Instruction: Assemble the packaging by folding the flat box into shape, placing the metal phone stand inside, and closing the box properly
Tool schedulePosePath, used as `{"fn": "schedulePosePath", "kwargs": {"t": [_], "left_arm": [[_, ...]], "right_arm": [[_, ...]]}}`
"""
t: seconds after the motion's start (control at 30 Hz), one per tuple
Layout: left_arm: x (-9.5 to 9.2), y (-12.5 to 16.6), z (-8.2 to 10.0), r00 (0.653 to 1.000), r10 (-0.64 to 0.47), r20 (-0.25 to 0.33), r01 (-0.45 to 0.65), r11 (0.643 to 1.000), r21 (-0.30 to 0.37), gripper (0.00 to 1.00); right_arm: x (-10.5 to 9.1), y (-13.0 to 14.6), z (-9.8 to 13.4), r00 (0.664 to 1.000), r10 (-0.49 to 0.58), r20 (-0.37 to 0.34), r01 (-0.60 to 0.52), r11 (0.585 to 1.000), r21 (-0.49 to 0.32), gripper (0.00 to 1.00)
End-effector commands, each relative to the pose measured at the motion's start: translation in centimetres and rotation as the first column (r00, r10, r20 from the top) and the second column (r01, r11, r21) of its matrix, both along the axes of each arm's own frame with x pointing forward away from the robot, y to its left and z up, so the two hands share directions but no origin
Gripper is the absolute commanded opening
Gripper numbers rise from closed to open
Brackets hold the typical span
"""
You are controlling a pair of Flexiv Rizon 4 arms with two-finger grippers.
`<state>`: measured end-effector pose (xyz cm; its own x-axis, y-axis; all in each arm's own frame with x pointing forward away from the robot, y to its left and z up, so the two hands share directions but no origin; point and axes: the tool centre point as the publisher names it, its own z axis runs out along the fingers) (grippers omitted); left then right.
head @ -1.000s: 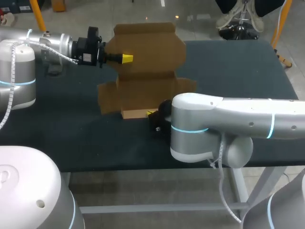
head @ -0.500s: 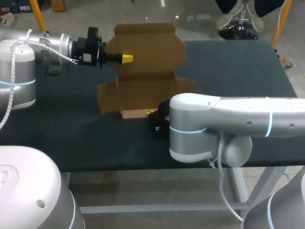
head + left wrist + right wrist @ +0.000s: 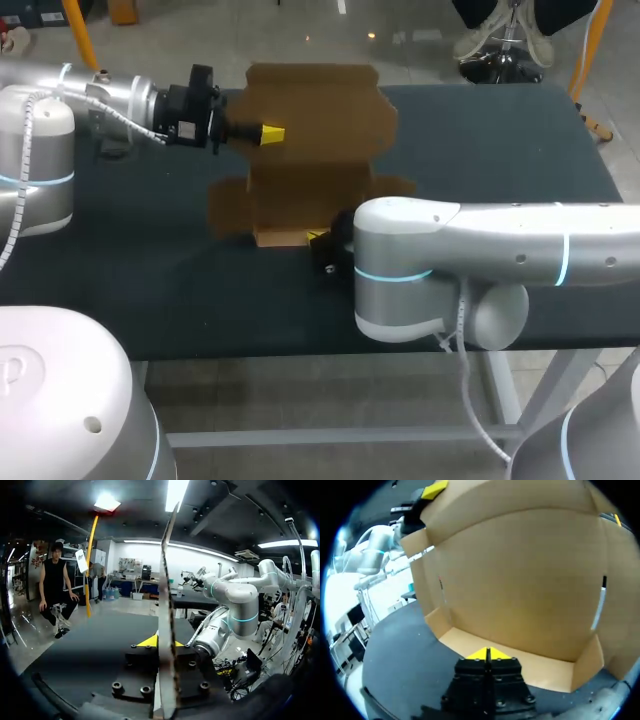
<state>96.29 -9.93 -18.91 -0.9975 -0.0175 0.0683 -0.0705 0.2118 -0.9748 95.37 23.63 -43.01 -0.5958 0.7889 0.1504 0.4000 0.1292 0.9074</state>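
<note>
Left hand (image 3: 270, 131): is clamping the upright panel of the box (image 3: 320, 110).
Right hand (image 3: 487, 654): is resting fully closed at the front flap (image 3: 540, 672).

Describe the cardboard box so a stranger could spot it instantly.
Find the dark table; at its middle, between the white left arm and right arm, stands the cardboard box. It is a brown, notched, unfolded sheet, upright, its upper part pinched by yellow-tipped fingers. Nothing else on the table is brown.
</note>
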Motion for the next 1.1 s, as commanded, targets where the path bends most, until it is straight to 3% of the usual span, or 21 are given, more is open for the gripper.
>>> {"fn": "schedulePosePath", "kwargs": {"t": [0.03, 0.57, 1.1], "left_arm": [[-1.2, -0.1, -0.7, 1.0, 0.027, 0.003, -0.027, 1.0, 0.0, 0.0], [-2.7, -0.3, -2.8, 1.0, 0.006, -0.021, -0.006, 1.0, 0.002, 0.0], [-3.0, -0.1, -4.2, 0.999, -0.003, -0.042, 0.003, 1.0, 0.0, 0.0]], "right_arm": [[0.3, 0.5, -0.9, 1.0, -0.006, 0.002, 0.006, 1.0, -0.002, 0.0], [0.3, 0.5, -0.9, 1.0, -0.006, 0.002, 0.006, 1.0, -0.002, 0.0], [0.3, 0.5, -0.9, 1.0, -0.006, 0.002, 0.006, 1.0, -0.002, 0.0]]}}
